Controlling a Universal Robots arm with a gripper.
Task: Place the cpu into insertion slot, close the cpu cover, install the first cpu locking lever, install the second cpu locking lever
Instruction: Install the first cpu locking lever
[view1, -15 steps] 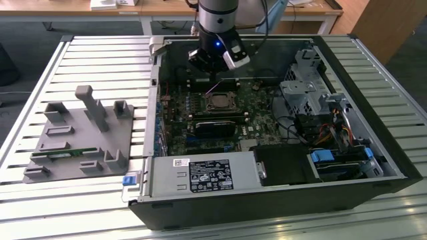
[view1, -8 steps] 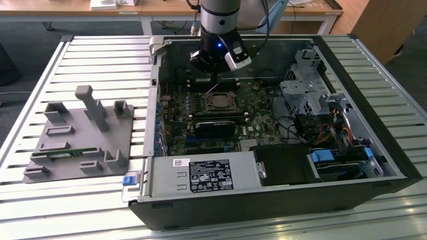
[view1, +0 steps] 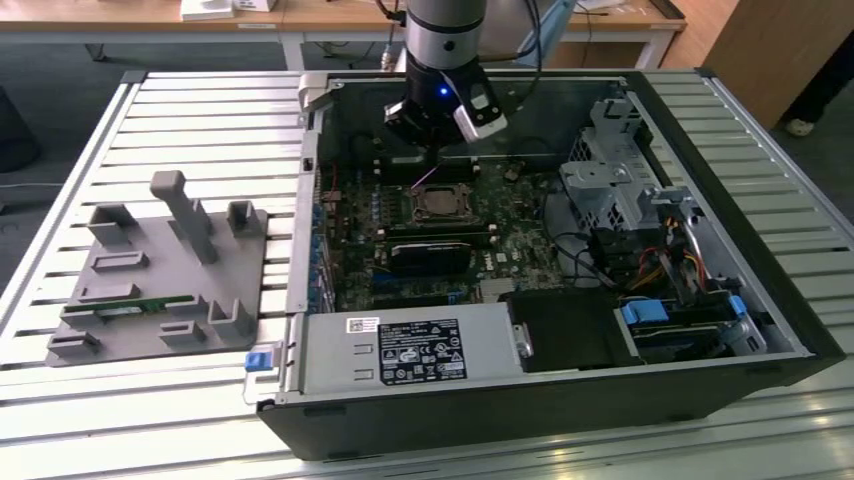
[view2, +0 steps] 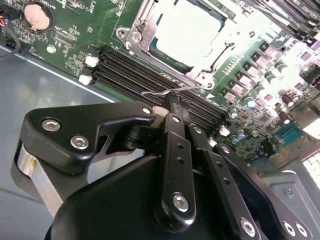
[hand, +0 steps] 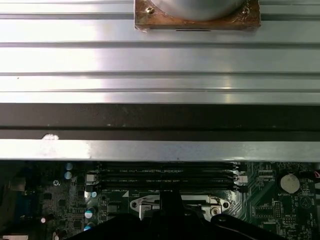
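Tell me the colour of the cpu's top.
Silvery-grey metal; the cpu shows best in the second wrist view.

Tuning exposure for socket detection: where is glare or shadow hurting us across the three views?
Second wrist view: glare blows the cpu top out to white, and the cpu cover glints. First wrist view: the table slats shine in bright streaks while the motherboard reads dark. Exterior view: the case interior sits dim beside the bright slats.
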